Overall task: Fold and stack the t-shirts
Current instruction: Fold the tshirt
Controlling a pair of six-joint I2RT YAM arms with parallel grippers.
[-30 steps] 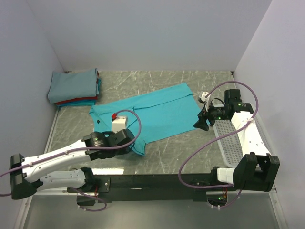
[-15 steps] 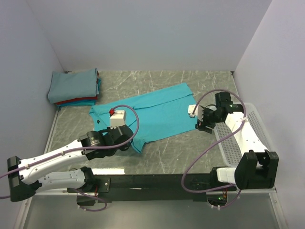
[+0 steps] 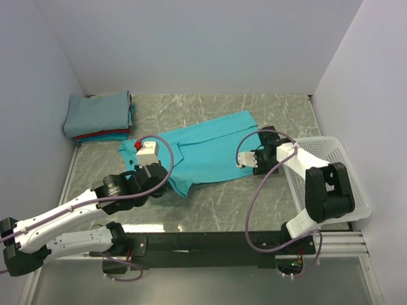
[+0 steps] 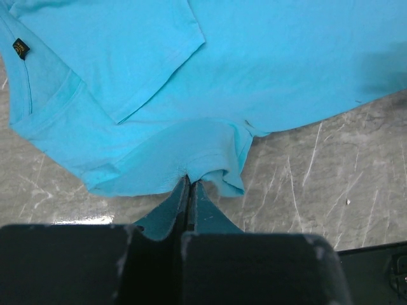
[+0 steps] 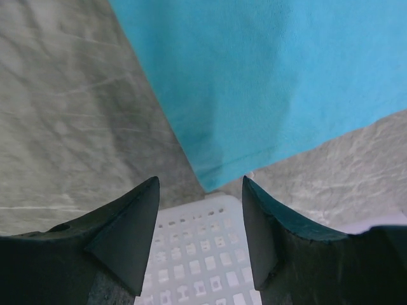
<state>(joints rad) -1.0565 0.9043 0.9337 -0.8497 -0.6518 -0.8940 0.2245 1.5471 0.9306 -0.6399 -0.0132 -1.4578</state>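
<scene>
turquoise tee (image 3: pixel 210 149) lies spread flat mid-table, near hem bunched up where the left gripper (image 4: pixel 189 182) is pinched tight on it. right gripper (image 5: pixel 200 184) hangs over the tee's right corner, jaws spread, gripping nothing, white basket (image 3: pixel 318 139) just beside. folded stack (image 3: pixel 98 115) sits in the far left corner, well apart. marble table (image 3: pixel 216 203) shows along the near edge and behind the tee

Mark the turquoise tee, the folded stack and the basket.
turquoise tee (image 3: pixel 210 149): top view, middle of its body.
folded stack (image 3: pixel 96 113): top view, the grey-blue shirt on top.
basket (image 3: pixel 321 151): top view, bare mesh at its far end.
</scene>
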